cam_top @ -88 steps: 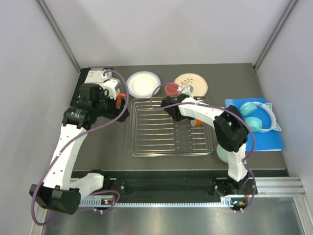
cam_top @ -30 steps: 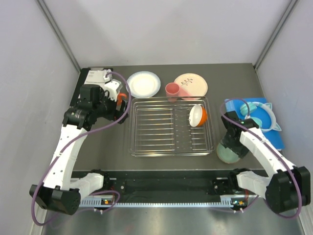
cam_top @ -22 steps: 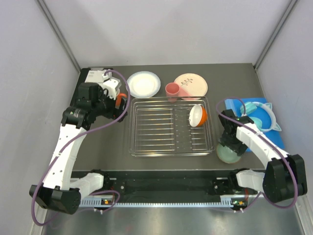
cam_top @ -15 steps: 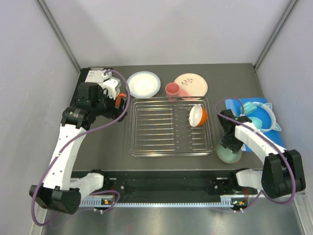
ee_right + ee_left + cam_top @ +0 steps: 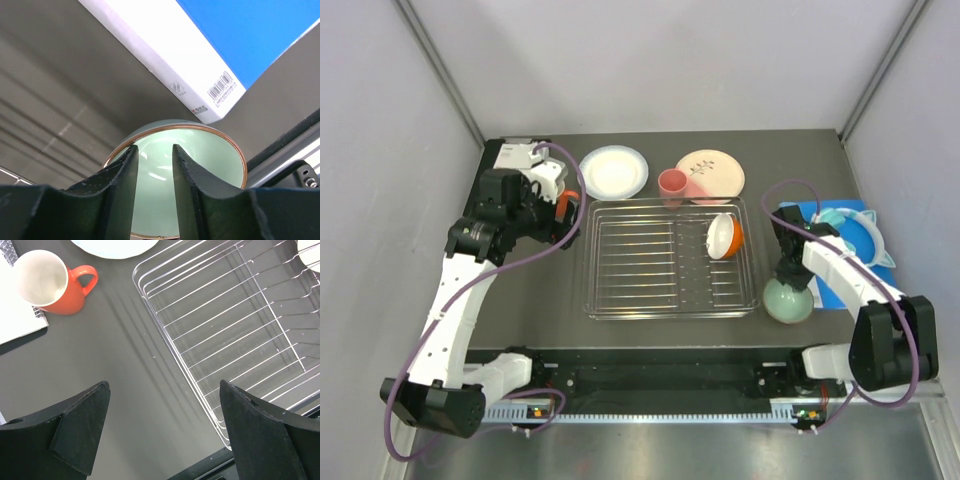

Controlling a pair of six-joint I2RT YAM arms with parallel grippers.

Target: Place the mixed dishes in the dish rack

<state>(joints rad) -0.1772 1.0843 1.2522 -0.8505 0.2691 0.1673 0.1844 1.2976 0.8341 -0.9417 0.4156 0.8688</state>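
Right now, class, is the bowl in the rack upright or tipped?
Tipped on its edge: from above, the bowl shows its white inside facing left and its orange outside at right, leaning in the rack.

I see the dish rack centred on the table, one bowl in its right end. Along the far edge: left plate, cup, right plate. Second bowl beside the rack's near-right corner.

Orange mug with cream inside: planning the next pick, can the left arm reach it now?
Probably yes: the orange mug stands upright just ahead of the open left gripper, with nothing between them.
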